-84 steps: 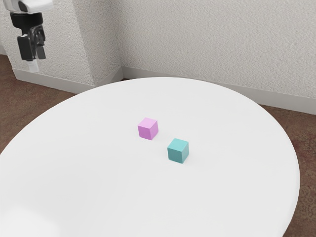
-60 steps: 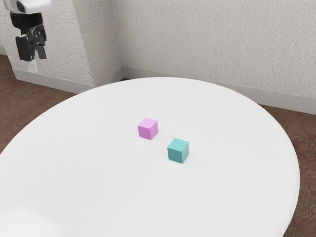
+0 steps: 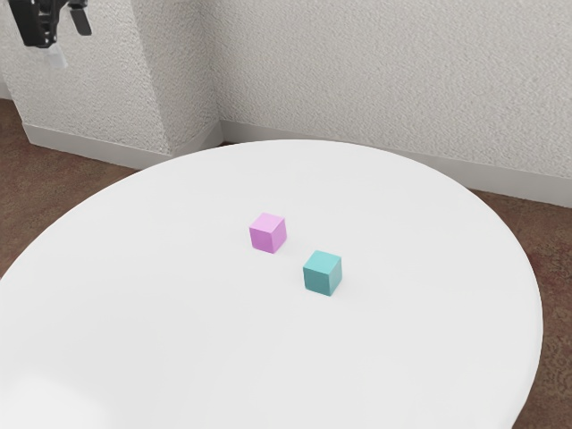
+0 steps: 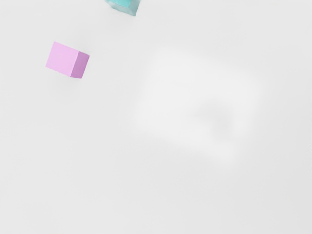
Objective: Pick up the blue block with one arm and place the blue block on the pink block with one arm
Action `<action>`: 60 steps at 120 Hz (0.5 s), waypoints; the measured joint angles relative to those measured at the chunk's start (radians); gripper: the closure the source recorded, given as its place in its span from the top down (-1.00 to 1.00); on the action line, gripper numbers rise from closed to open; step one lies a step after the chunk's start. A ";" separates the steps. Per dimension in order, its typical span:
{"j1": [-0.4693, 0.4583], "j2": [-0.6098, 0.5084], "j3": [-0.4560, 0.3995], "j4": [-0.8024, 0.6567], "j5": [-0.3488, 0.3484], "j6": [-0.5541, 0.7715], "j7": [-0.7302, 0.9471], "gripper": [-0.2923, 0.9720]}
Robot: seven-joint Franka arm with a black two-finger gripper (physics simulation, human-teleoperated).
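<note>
Up at the exterior view's left, high above and past the table's [image 3: 179, 340] rim, hangs the gripper [image 3: 54, 27]. It holds nothing, and I cannot tell if it is open or closed. Near the middle of the round white table sits the pink block [image 3: 268, 232]. Just to its right and a bit nearer sits the blue block [image 3: 323, 273], flat on the table, close to the pink one but not touching it. The wrist view looks down on the pink block [image 4: 67, 59] and a corner of the blue block [image 4: 123, 6]. The blue block looks small, light and hard, with smooth flat sides that might slip. I think it is best pinched on two opposite sides, around the middle. The side facing the pink block has the least room. All around, the table is wide and bare, and both blocks sit far from the edge.
</note>
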State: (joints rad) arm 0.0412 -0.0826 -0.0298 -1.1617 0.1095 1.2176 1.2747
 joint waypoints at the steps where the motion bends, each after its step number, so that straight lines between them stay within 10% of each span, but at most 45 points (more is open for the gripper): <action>1: 0.000 0.000 0.000 0.000 0.003 -0.001 0.001 0.53; 60: 0.039 0.091 0.008 -0.012 0.026 0.035 0.034 0.53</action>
State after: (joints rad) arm 0.0799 0.0085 -0.0222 -1.1741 0.1359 1.2528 1.3089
